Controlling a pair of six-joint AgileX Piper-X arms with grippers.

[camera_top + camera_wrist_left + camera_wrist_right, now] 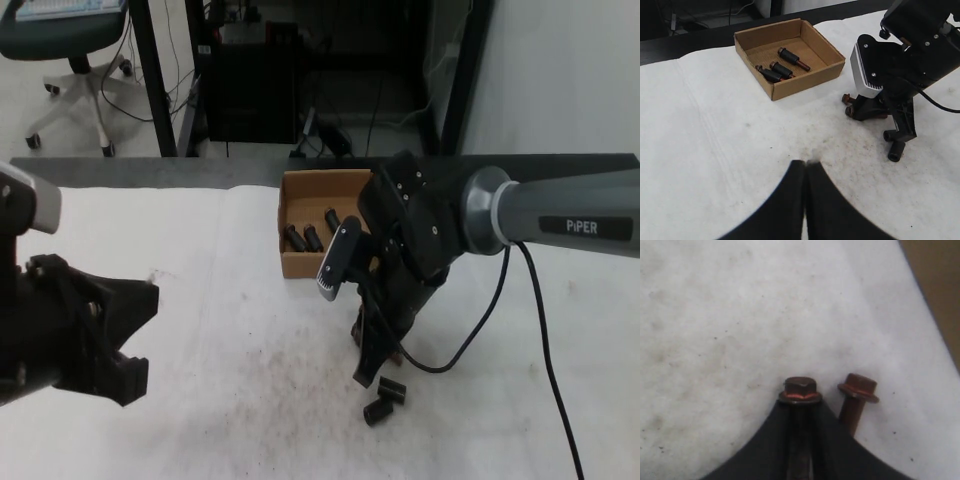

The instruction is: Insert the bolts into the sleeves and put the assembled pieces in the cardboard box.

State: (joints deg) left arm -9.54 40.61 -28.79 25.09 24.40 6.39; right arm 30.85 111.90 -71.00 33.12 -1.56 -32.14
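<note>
my right hand is pointing down at the bench and is clamping shut on a rusty bolt. the fingers are pinching the shank and the hex head is sticking out just past the tips. i can't tell whether the bolt is touching the bench or hanging just above it. a second bolt is lying just beside the held one, with its head facing the same way.

taking 12 o'clock as away from me across the bench, the cardboard box is sitting near my right hand at about 11 o'clock. three assembled pieces are lying inside it, side by side on the box floor. two loose sleeves are lying just beside my right hand at about 5 o'clock, close to each other.

my left hand is hanging over the bench well apart from the right one, out at about 9 o'clock. its fingers are pressing together with nothing between them. a white cloth is covering the bench, and it is showing rusty specks around where i'm working.
</note>
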